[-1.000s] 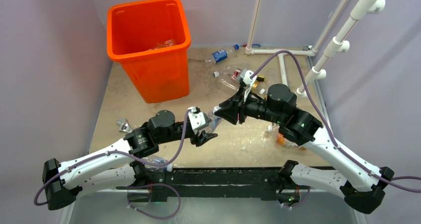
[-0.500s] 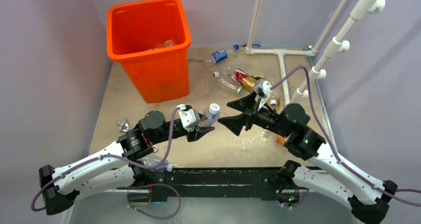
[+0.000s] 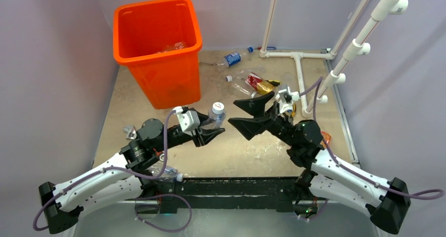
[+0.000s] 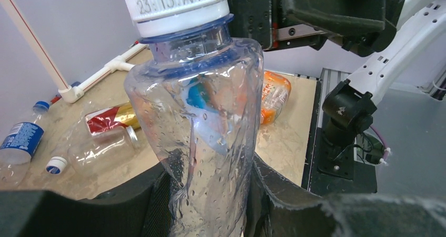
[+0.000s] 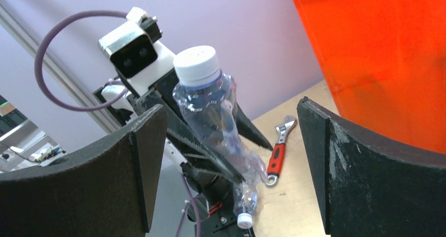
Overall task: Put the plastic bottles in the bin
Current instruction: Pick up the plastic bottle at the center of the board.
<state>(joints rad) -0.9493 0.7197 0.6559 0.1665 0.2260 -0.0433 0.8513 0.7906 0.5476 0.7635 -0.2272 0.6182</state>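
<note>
The left hand [image 3: 213, 132] clamps the clear bottle [image 3: 215, 114] low, cap up, likely for carrying to the bin [image 3: 169, 84] at 11 o'clock; the right hand [image 3: 239, 113], at 3 o'clock, gapes wide, empty

the left arm [image 3: 100, 175] and right arm [image 3: 347, 178] have white shell links dotted with small dark holes, and black cylindrical joints; a purple cable [image 3: 166, 132] loops along each; white camera blocks [image 3: 186, 119] cap the wrists; the fingers [image 5: 363, 168] are broad, black, scuffed wedges

The bin [image 3: 169, 84] stands in the table's [image 3: 236, 153] far left corner. Bottles [image 3: 232, 58] lie to its right. One bottle [image 3: 216, 113] sits above the middle.
</note>
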